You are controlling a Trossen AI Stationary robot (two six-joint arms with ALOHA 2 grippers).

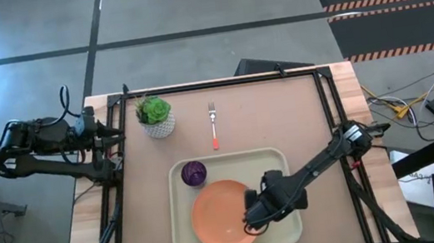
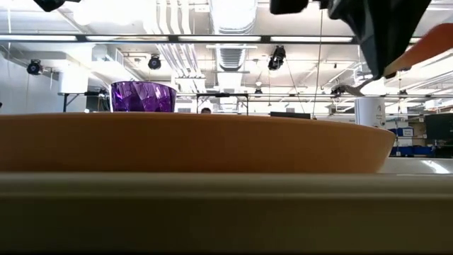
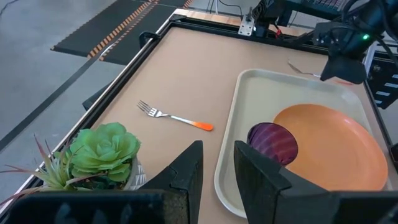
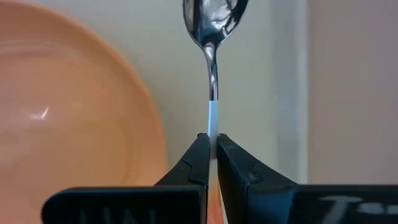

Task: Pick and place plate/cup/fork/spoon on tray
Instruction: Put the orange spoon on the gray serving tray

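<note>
The cream tray (image 1: 280, 157) lies at the table's near middle. On it rest the orange plate (image 1: 223, 215) and, at its far left corner, the purple cup (image 1: 194, 173). My right gripper (image 1: 252, 220) is over the tray at the plate's right rim, shut on the spoon (image 4: 214, 37). The spoon also shows in the low view (image 2: 417, 53). The fork (image 1: 213, 127) lies flat on the table beyond the tray. My left gripper (image 3: 217, 171) is open and empty at the table's far left edge. My right gripper pinches the spoon's handle (image 4: 213, 124) between its two fingertips, close to where the metal neck begins. The spoon runs along the fingers, its bowl (image 4: 214, 18) sticking out ahead of them. It is lifted clear above the tray, tilted, bowl end lower (image 2: 357, 88).
A white pot with a green plant (image 1: 156, 117) stands at the table's far left, near the left gripper. Bare table lies between the fork and the right frame rail. Tray floor (image 4: 273, 93) shows bare to the right of the plate (image 4: 62, 106).
</note>
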